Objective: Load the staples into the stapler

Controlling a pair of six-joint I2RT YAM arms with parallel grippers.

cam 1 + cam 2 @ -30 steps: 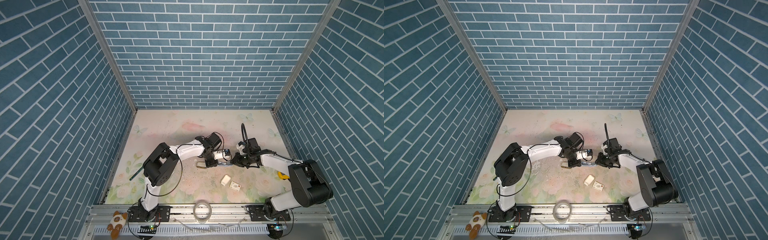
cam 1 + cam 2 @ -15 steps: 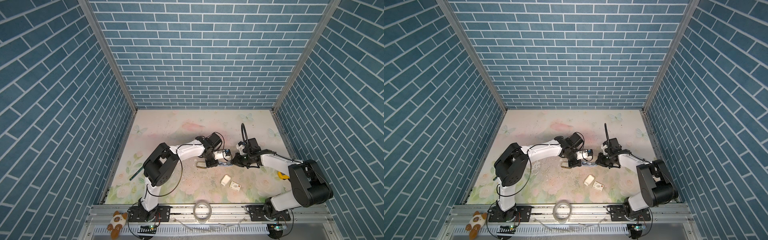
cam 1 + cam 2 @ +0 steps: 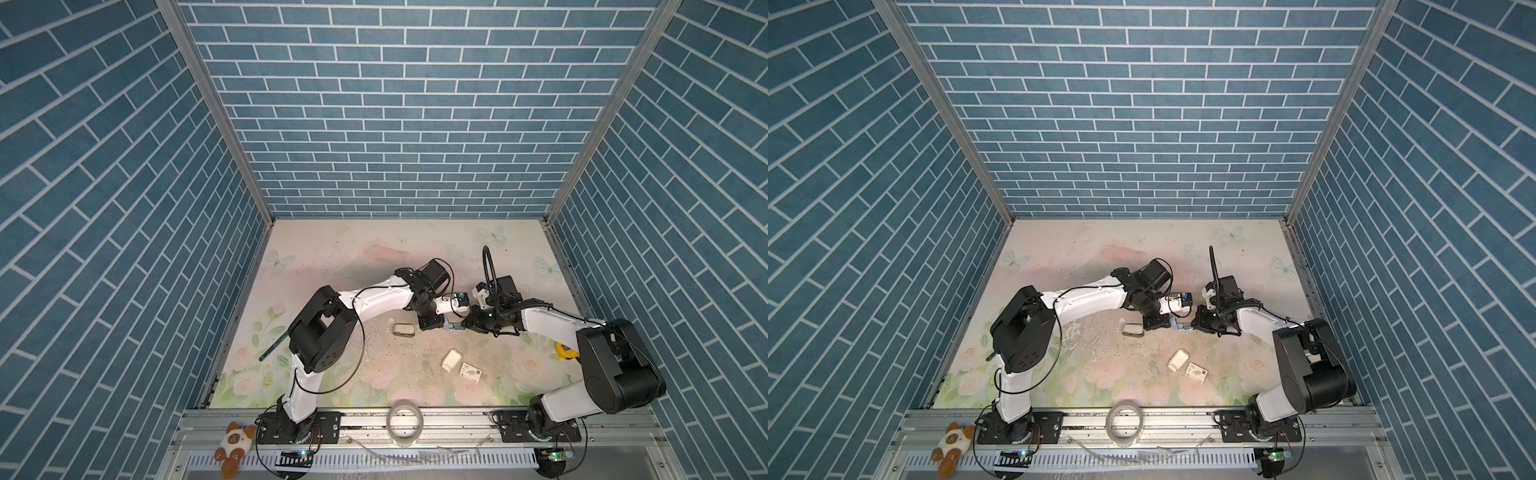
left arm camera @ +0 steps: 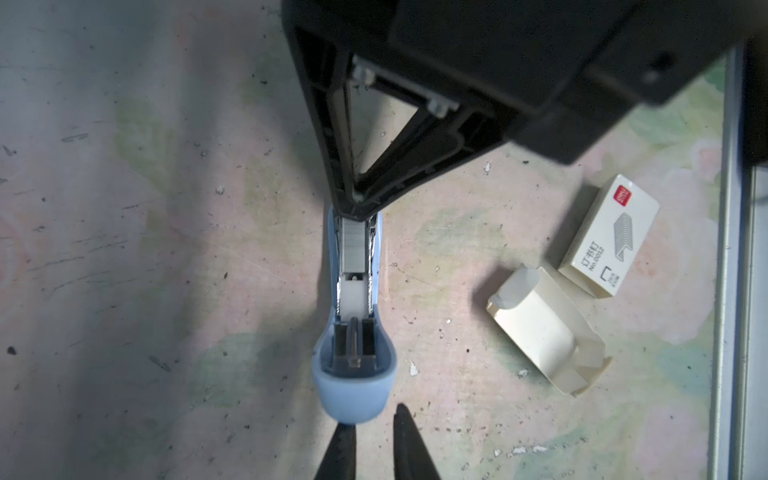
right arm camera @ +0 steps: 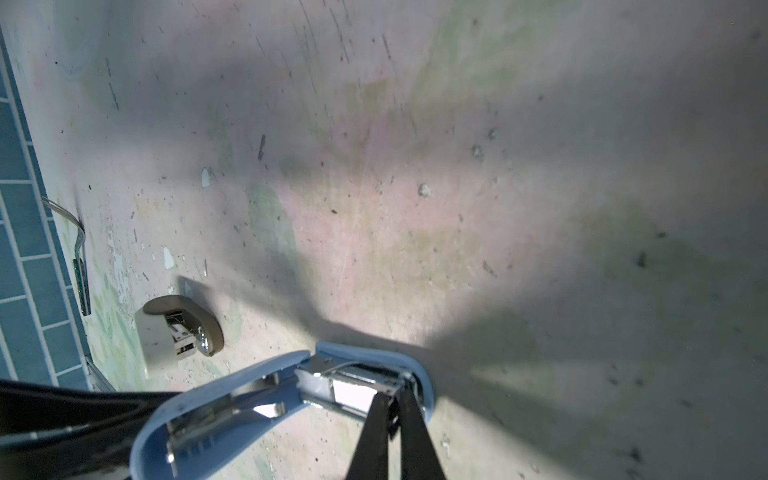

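**stapler** [image 4: 353,395]: light blue. Lay opened at mid-worktop [image 3: 374,257], between left arm [image 3: 374,299] and right arm [image 3: 548,322], with lid raised off the magazine. Showed only as a blue sliver in both top views, otherwise covered by the grippers.

**left gripper** [image 4: 374,420]: had jaws slightly apart at the tip of the raised lid. Was cut off by the frame edge in the left wrist view, with only two dark fingertips in sight.

**right gripper** [image 5: 394,397]: had jaws pressed together, tips down in the open magazine. Could not be judged as pinching the strip or merely touching it.

**staple strip** [image 4: 353,245]: silver. Sat lengthwise in the magazine, one end hidden under the right jaws.

**staple box** [image 3: 471,371]: white, with grey print and a red corner mark. Lay flat, nearer than the stapler and slightly right of it. Was legible only in the left wrist view.

**inner tray** [image 3: 451,360]: plain white. Lay just left of the staple box, touching or not could not be told. Contents were not made out.

**beige-and-brown device** [image 3: 403,330]: lay just left of the left gripper. Kind was not made out.

**green stick** [image 3: 272,349]: lay by the left wall, partly hidden behind the left arm.

**yellow object** [image 3: 565,350]: lay at right, mostly hidden behind the right arm.

**tape roll** [image 3: 405,437]: stood on the near rail [image 3: 457,419].

**plush toy** [image 3: 232,440]: lay at the rail's left end.
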